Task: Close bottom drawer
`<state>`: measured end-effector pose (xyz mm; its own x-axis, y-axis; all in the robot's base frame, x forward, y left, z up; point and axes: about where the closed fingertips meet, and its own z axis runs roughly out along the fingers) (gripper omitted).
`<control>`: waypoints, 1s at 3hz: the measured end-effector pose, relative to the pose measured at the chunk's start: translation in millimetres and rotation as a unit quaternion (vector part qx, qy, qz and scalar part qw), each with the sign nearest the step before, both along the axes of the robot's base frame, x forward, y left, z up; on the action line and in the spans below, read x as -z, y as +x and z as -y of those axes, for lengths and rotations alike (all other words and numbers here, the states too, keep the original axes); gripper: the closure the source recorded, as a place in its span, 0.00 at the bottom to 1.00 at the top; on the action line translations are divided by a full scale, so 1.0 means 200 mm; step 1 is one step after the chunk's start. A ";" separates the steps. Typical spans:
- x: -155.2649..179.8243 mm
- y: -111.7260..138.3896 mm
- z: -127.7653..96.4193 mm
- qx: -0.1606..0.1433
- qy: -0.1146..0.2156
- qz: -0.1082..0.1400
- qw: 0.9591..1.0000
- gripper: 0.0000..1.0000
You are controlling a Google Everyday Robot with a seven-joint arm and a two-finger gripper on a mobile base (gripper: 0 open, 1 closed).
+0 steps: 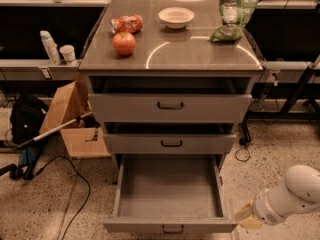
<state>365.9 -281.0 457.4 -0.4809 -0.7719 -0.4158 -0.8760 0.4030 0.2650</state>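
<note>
The bottom drawer of the grey metal cabinet is pulled far out, its deep grey tray empty, with a small black loop handle on its front. The middle drawer and the top drawer above it are each pulled out a little. My gripper is low at the bottom right, just beside the right front corner of the bottom drawer, at the end of my white arm.
On the cabinet top lie an apple, a red can, a white bowl and a green chip bag. A cardboard box, a black bag and cables stand on the floor at left.
</note>
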 end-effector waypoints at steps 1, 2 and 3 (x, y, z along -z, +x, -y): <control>0.17 0.00 0.05 0.016 -0.010 -0.002 1.000 1.00; 0.32 0.00 0.06 0.016 -0.016 -0.006 1.000 1.00; 0.43 0.00 0.07 0.010 -0.025 -0.009 1.000 1.00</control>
<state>366.2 -294.2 372.3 -0.5041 -0.7816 -0.3675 -0.8626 0.4345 0.2591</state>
